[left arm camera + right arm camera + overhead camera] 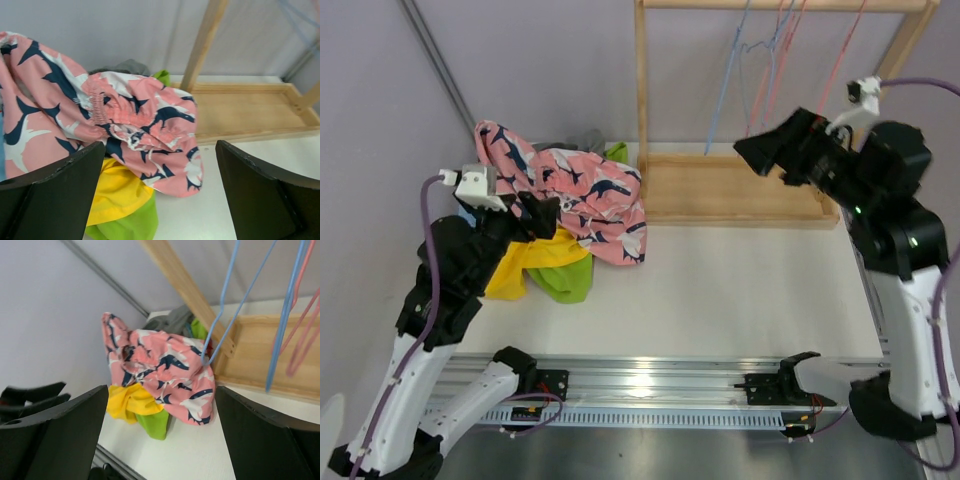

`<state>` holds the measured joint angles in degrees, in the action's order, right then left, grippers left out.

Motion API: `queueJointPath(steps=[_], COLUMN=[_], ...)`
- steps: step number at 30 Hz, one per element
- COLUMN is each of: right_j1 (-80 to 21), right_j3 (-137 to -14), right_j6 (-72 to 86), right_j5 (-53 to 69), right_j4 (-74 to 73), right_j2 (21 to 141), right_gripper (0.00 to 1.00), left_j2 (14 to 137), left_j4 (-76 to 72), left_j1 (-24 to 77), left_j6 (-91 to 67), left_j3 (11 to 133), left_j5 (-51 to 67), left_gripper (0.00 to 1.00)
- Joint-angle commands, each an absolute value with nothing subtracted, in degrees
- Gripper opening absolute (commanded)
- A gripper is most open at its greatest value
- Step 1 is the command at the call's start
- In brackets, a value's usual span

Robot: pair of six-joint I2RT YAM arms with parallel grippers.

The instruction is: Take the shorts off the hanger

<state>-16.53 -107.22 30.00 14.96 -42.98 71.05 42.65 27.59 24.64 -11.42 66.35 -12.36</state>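
Shows shorts [582, 205] heaped just left of the wooden rack [730, 190], none on its hangers [770, 60]. Puts left gripper [159, 197] nearest, facing the heap, wide and empty; right gripper [160, 440], likewise wide and empty, before the rack.

The white worktop [740, 290] bears a heap of shorts [570, 215] at its left and a wooden rack's base [730, 190] behind

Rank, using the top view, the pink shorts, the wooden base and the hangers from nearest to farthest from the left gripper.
1. Pink shorts, right beside the left gripper.
2. Wooden base, further to its right.
3. Hangers, up on the rail, back right.
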Motion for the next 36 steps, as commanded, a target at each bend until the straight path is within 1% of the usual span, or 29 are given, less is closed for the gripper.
queueJointPath(steps=[1, 4, 5, 6, 8, 11, 18, 36], right_j1=[-18.1, -19.2, -19.2, -19.2, -19.2, -19.2, -19.2, -19.2], right_j3=[-102.3, -94.0, -91.8, -89.1, -88.6, -88.1, -86.3, -79.5], right_j6=[26.4, 24.6, 23.0, 21.9, 18.2, 15.8, 16.3, 16.7], right_j5=[15.7, 18.5, 18.5, 17.6, 14.1, 9.4, 8.4, 8.3], right_j4=[-44.9, -45.9, -46.0, -47.8, -51.6, -60.1, -59.8, -51.1], right_j2=[60.0, 50.8, 44.3, 41.3, 35.5, 31.6, 27.3, 26.5], right_gripper=[0.97, 0.99, 0.99, 0.99, 0.99, 0.99, 0.99, 0.99], left_j2=[39.9, 36.2, 33.8, 32.4, 29.3, 28.5, 27.5, 28.0], left_j4=[33.0, 34.4, 35.1, 35.4, 36.6, 39.0, 41.2, 40.8], left_j1=[25.1, 25.2, 25.2, 25.2, 25.2, 25.2, 25.2, 25.2], left_j6=[-13.6, -15.0, -15.1, -15.1, -14.7, -13.6, -13.2, -9.5], left_j3=[66.9, 64.9, 64.2, 63.8, 62.7, 62.7, 63.6, 63.4], left_j5=[-4.0, 0.6, 2.8, 3.1, 2.2, 0.3, -2.1, -7.4], left_gripper=[0.99, 0.99, 1.00, 0.99, 0.99, 0.99, 0.99, 0.99])
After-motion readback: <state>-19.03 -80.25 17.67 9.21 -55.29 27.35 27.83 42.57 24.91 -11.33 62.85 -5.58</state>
